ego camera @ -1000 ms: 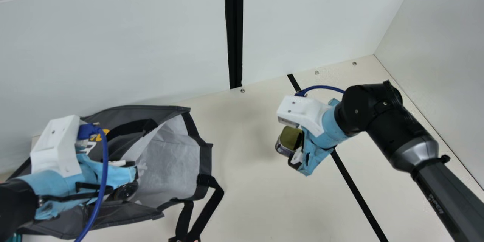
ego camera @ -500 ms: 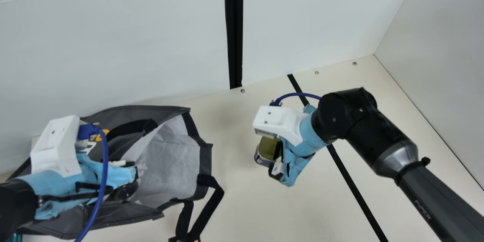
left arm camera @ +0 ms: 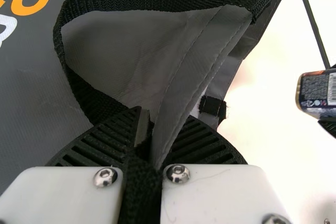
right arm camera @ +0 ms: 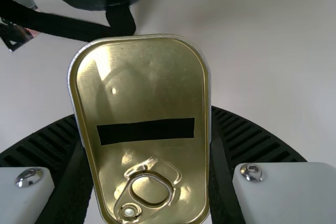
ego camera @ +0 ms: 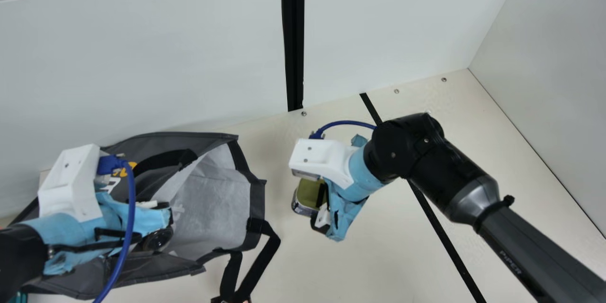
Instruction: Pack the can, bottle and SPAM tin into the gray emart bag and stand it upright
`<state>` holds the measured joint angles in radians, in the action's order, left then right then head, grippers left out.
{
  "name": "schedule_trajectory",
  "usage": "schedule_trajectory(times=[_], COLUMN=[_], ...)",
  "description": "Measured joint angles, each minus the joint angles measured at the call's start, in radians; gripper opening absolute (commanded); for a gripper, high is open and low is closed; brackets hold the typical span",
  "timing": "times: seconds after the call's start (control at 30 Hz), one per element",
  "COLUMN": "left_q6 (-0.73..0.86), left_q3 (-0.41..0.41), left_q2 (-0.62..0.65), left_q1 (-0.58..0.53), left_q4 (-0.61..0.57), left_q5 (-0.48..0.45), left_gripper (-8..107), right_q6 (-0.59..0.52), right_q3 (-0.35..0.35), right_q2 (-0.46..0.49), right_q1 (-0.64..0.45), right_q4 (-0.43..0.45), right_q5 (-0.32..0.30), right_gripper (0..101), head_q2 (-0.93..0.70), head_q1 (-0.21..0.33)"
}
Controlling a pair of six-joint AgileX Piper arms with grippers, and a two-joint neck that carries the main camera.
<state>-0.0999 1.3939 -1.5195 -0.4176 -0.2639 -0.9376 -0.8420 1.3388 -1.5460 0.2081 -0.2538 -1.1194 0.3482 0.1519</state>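
Observation:
The gray bag lies on its side at the left in the main view, its mouth toward the right. My left gripper is at its upper rim; in the left wrist view my left gripper is shut on the gray fabric of that rim. A dark round object shows inside the bag beside it. Right of the bag, my right gripper holds the SPAM tin. In the right wrist view my right gripper grips the gold-lidded tin by its sides.
Black bag handles trail over the cream table at the bag's lower right. A black strip crosses the table under my right arm. White walls stand behind and at the right.
My right gripper has moved left toward the bag with the tin held in it. My left arm and the bag have stayed in place.

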Motion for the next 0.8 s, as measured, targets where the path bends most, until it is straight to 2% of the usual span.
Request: schedule_trajectory(times=[0.4, 0.7, 0.8], left_q6=[0.0, 0.0, 0.0], left_q3=[0.0, 0.0, 0.0], left_q2=[0.0, 0.0, 0.0], left_q1=[0.0, 0.0, 0.0], left_q4=[0.0, 0.0, 0.0], left_q5=[0.0, 0.0, 0.0], left_gripper=[-8, -8, -8], right_q6=[-0.032, -0.09, -0.111], right_q3=[-0.007, -0.043, -0.054], right_q2=[-0.004, -0.001, -0.002], right_q1=[0.058, 0.071, 0.076], right_q4=[-0.078, -0.19, -0.232], right_q5=[0.024, 0.075, 0.111], right_gripper=[0, 0, 0], head_q2=[-0.002, 0.0, 0.0], head_q1=[-0.002, 0.0, 0.0])
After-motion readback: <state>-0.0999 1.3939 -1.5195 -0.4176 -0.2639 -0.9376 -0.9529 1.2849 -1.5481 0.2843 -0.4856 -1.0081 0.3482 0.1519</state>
